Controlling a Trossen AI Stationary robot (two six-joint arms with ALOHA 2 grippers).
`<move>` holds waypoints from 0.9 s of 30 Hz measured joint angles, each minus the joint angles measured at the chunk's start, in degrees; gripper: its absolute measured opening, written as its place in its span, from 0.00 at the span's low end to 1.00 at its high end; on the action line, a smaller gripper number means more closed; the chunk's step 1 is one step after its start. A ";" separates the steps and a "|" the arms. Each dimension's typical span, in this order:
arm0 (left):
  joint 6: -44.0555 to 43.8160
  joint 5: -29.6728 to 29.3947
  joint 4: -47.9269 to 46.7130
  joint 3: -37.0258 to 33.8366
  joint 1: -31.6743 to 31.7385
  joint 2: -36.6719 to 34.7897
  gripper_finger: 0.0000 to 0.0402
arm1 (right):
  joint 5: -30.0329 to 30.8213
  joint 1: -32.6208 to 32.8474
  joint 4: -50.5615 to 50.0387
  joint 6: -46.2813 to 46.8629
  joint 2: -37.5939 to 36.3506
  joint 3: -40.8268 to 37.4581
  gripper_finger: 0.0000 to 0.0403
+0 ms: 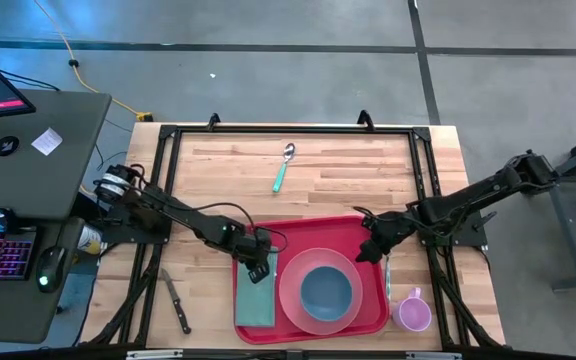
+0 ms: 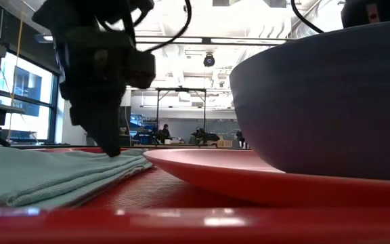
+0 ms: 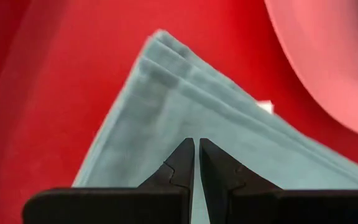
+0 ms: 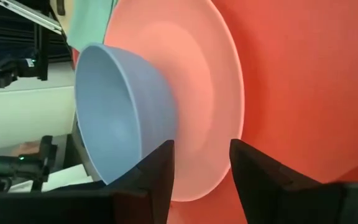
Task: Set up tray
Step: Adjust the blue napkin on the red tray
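The red tray (image 1: 368,228) lies near the table's front edge. On it lie a folded teal napkin (image 1: 256,300) at the left and a pink plate (image 1: 293,300) with a blue bowl (image 1: 325,290) standing in it. My left gripper (image 1: 259,268) is shut, tips down on the napkin's far end (image 3: 166,106). My right gripper (image 1: 367,252) hangs open above the tray's far right corner. Its fingers (image 4: 160,168) stand apart, and past them show the plate's rim (image 4: 225,106) and the bowl (image 4: 117,118); it touches nothing. My left gripper has its shut fingertips (image 3: 185,152) on the top layer of the folded napkin, near its far corner (image 3: 185,124). They come slanting down from the table's left. No cloth shows between them. The napkin (image 2: 46,176) lies flat on the tray (image 2: 181,224).
A teal-handled spoon (image 1: 283,170) lies on the bare wood at the far middle. A knife (image 1: 176,300) lies left of the tray. To the tray's right are a teal-handled utensil (image 1: 389,275) and a pink cup (image 1: 413,312). A black frame (image 1: 288,130) borders the table.
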 joint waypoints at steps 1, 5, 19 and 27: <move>-0.92 -0.29 -0.13 0.00 0.02 0.44 0.15 | 0.02 0.08 0.00 0.00 -0.24 0.00 0.34; -6.21 -0.67 1.53 0.15 0.01 2.87 0.15 | -0.30 0.08 -0.27 0.10 -0.30 0.00 0.34; -17.50 -4.05 7.44 1.62 0.04 5.25 0.15 | -0.12 0.10 -0.61 0.52 -0.29 0.00 0.34; -19.19 -3.63 7.68 1.64 0.04 5.25 0.15 | 0.96 0.10 -0.72 0.39 -0.29 0.00 0.34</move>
